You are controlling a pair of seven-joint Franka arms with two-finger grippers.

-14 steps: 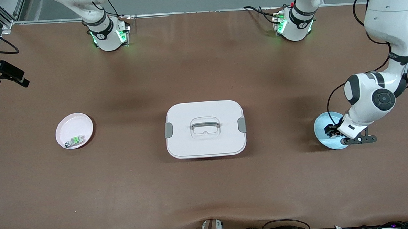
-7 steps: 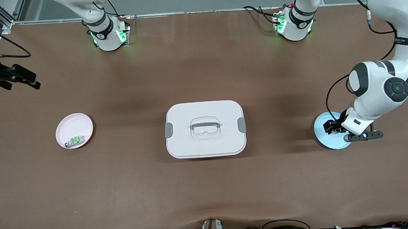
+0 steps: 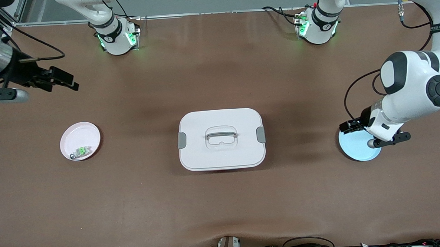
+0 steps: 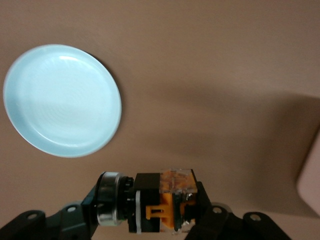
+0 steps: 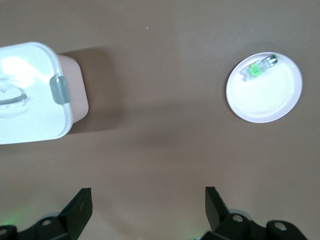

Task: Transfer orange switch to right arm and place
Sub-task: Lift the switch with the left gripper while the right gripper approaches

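Observation:
My left gripper (image 3: 350, 127) is shut on the orange switch (image 4: 167, 202), a small black block with an orange and clear end and a silver ring. It holds the switch up in the air over the edge of the light blue plate (image 3: 358, 146), which also shows in the left wrist view (image 4: 60, 100). In the front view the switch is hidden in the gripper. My right gripper (image 3: 64, 81) is open and empty, in the air over the table at the right arm's end; its fingertips (image 5: 80, 205) stand wide apart.
A white lidded box (image 3: 220, 138) with a handle sits mid-table. A pink plate (image 3: 80, 139) holding a small clear-and-green component (image 3: 81, 152) lies at the right arm's end; both show in the right wrist view (image 5: 270, 107).
My left gripper has lifted off the light blue plate with the orange switch and moved toward the table's middle. My right gripper has come in over the table from its end.

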